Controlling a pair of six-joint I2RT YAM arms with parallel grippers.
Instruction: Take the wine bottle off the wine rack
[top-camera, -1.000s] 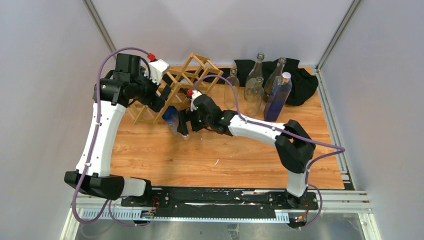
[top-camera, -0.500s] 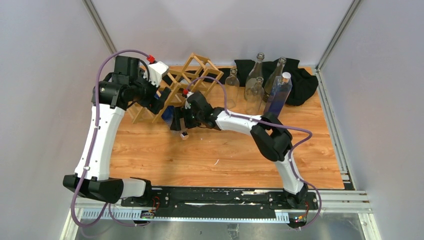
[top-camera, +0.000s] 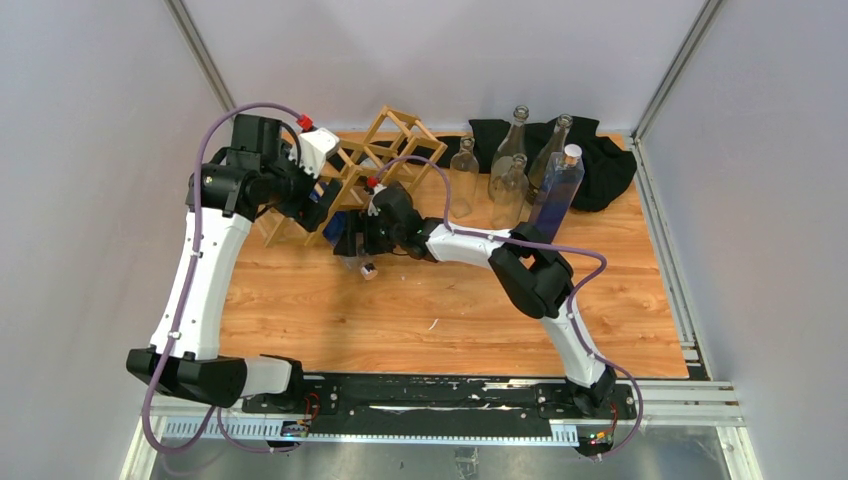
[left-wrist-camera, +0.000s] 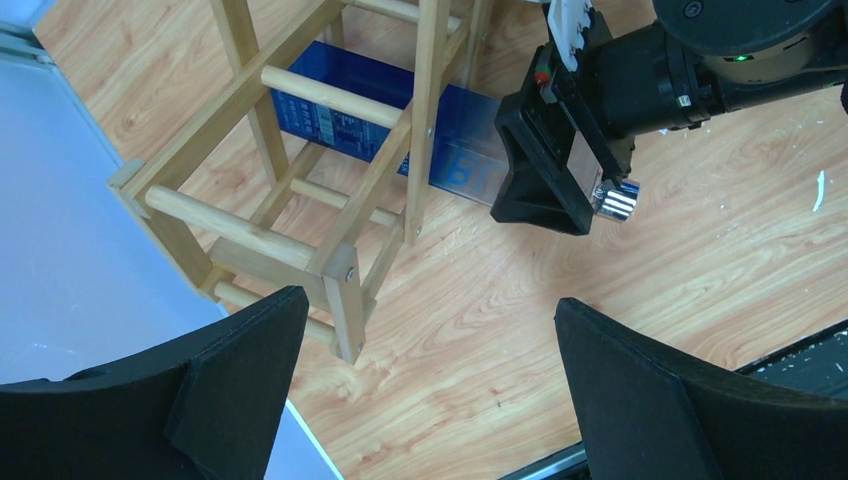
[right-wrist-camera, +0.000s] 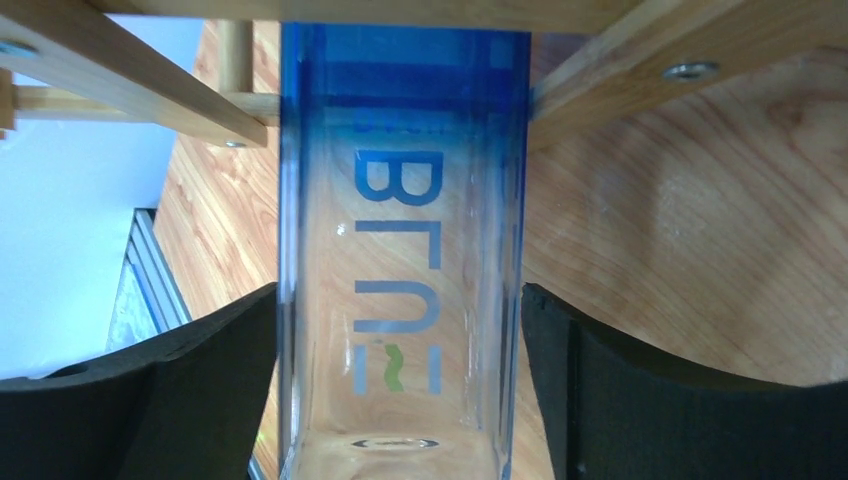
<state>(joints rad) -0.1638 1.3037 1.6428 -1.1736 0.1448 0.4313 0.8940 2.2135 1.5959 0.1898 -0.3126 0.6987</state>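
Note:
The wine rack is a light wood lattice at the back left of the table. It also shows in the left wrist view and the right wrist view. A square blue-tinted wine bottle lies in a lower cell, its neck end sticking out to the front. My right gripper is open, with a finger close on each side of the bottle's neck end. My left gripper is open and empty, above the rack's near corner.
Several clear glass bottles and a tall blue bottle stand at the back right, by a black cloth. The enclosure wall runs close behind and left of the rack. Bare wood tabletop lies in front.
My right gripper has pushed left toward the rack and further over the bottle's end, with the right elbow swinging left. The left gripper has barely moved.

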